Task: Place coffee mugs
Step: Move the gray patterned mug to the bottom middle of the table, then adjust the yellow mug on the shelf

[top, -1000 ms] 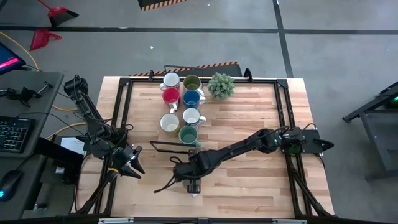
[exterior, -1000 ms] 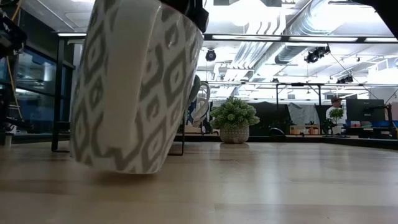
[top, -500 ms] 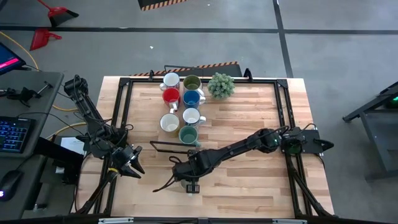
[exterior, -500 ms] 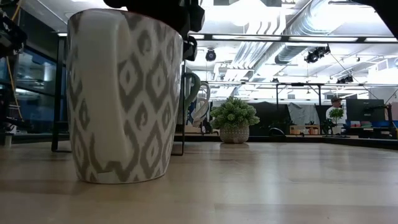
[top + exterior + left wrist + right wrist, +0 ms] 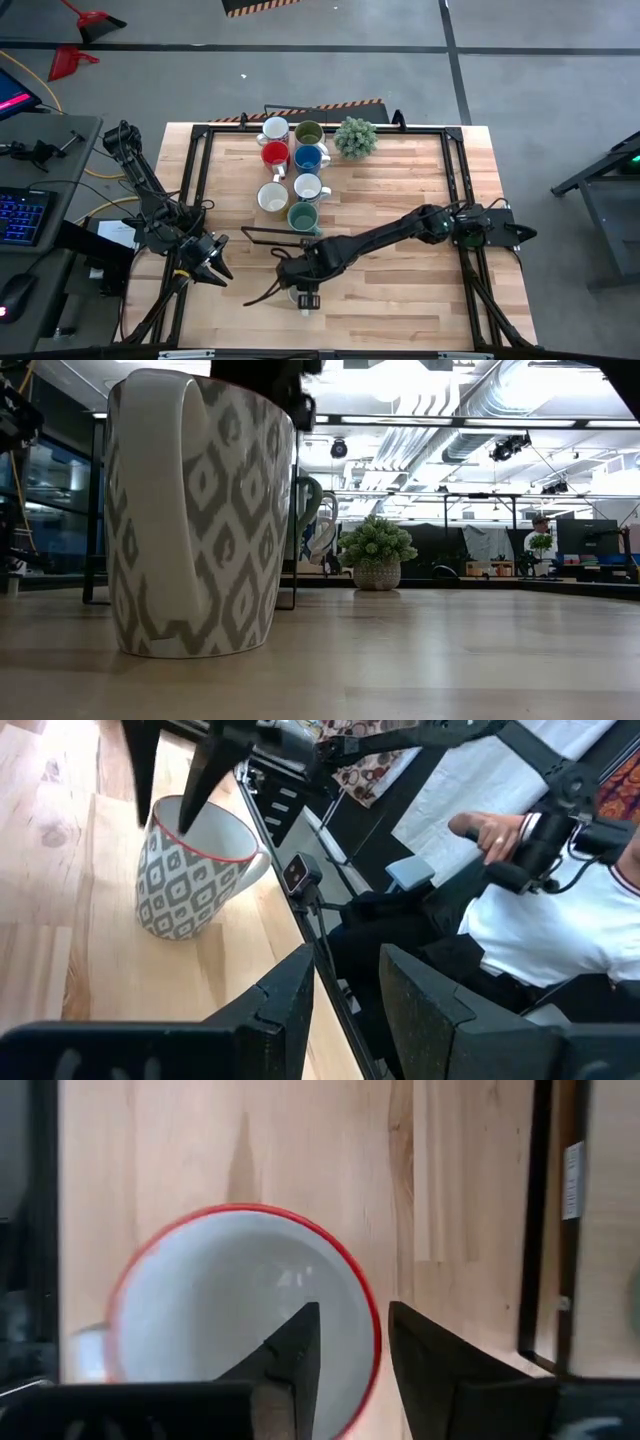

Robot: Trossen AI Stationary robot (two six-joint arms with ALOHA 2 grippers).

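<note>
Wooden planks of the surface [image 5: 400, 190] carry a cluster of seven mugs [image 5: 292, 172] at the far side, while we see a patterned mug [image 5: 195, 520] standing upright alone near the front edge. Our right end effector [image 5: 345, 1345] hangs directly above it, one finger inside the red rim and one outside, parted and not pinching. Our left end effector [image 5: 212, 262] waits partly open, well off to the left, so the right arm is nearer.
</note>
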